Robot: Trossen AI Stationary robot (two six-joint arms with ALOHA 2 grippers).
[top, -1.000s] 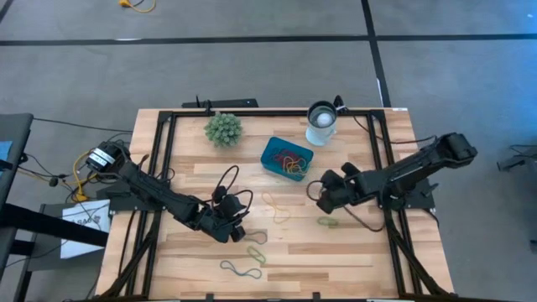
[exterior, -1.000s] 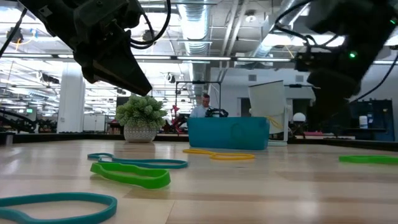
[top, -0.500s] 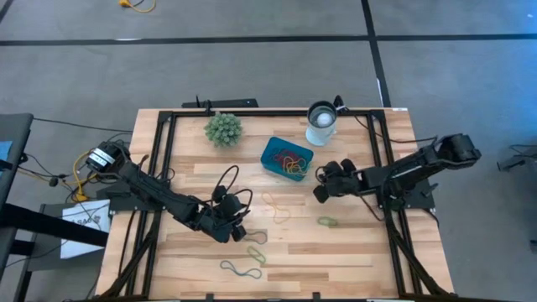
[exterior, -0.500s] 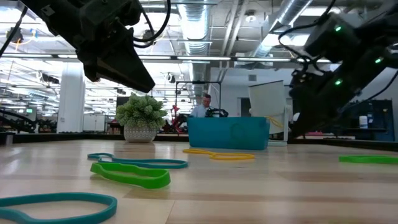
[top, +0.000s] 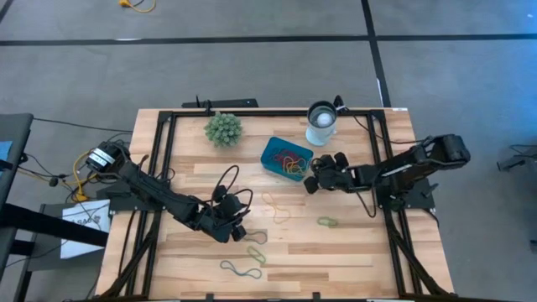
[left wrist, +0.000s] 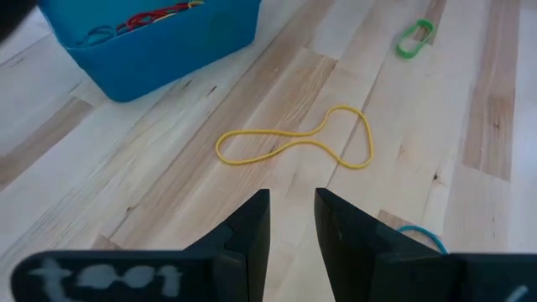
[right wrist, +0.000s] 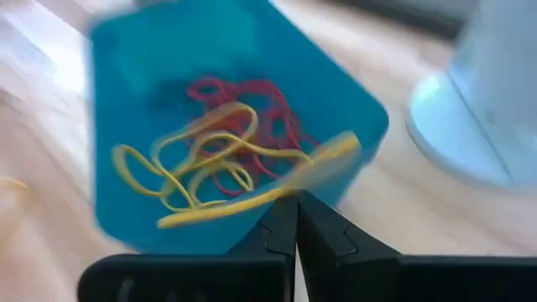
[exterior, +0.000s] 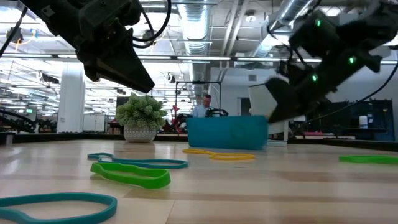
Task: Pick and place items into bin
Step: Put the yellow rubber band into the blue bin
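You are partway through: red and yellow bands are already lying in the bin (top: 286, 158), and your right tool (right wrist: 295, 220), clenched on a yellow band (right wrist: 260, 190), is hanging at its edge. Loose bands are still lying on the worktop (top: 352, 252) — a yellow loop (left wrist: 294, 143), green ones (top: 327, 221), a teal one (top: 239, 270). Your left tool (left wrist: 291, 220) is hovering released, empty. The grip is blurring — you cannot be sure how firmly the band is pinched.

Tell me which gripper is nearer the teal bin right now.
Right. The right gripper sits at the teal bin's edge, shut on a yellow band. The left gripper hovers well away, over the loose bands nearer the table's front.
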